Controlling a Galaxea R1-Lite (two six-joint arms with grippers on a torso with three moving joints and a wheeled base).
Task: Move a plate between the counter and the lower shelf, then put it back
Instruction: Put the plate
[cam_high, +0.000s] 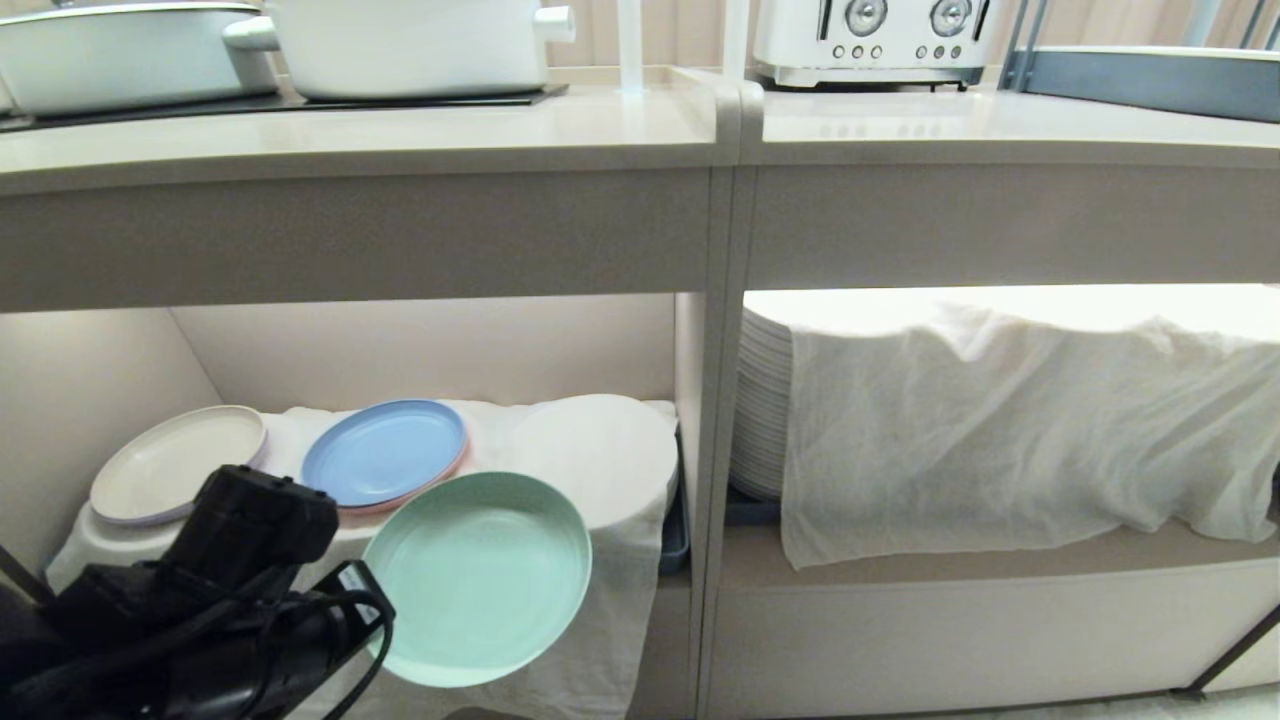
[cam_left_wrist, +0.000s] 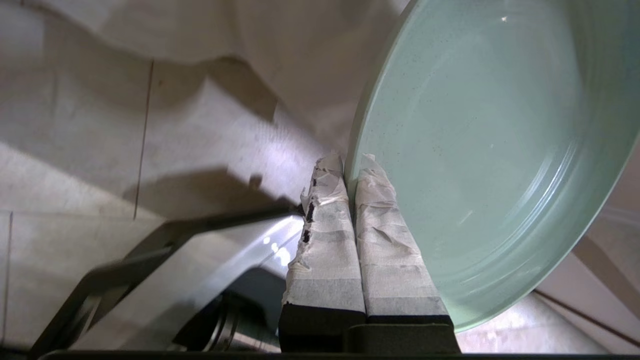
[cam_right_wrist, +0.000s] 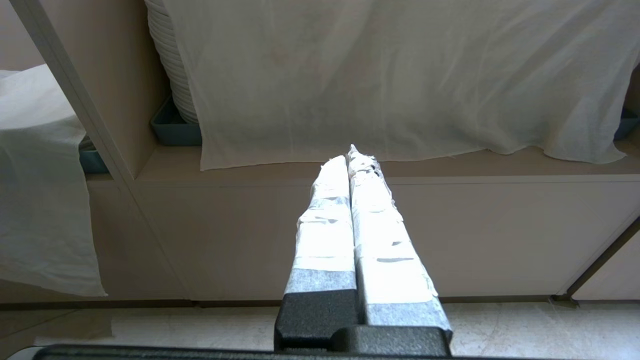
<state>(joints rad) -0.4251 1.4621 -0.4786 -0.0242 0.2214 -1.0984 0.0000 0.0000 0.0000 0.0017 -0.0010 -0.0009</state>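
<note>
L gripper (cam_left_wrist: 350, 170) is clamped on the plate (cam_high: 480, 575) rim, plate held just in front of the lower shelf (cam_high: 620, 450), clear of the cloth. Keep grip firm and lift slow, w/o clipping the counter (cam_high: 400, 140) edge. Plate is tilted, face up toward the camera; round, no long axis. R gripper (cam_right_wrist: 352, 157) is closed, empty, parked.

**Kitchen, seen from low in front of the units**

I face a long pale beige worktop (cam_high: 400, 135) with a black glass cooktop panel (cam_high: 300, 100) set in it. Two white pots (cam_high: 400, 45) sit there; a white two-dial toaster (cam_high: 870, 40) stands to the right. Below, open beige compartments: round blue (cam_high: 385, 452) and beige-grey plastic plates (cam_high: 175, 462) on white cloth, a tall white plate stack (cam_high: 762, 400) under draped thin white cloth (cam_high: 1020, 430).
</note>
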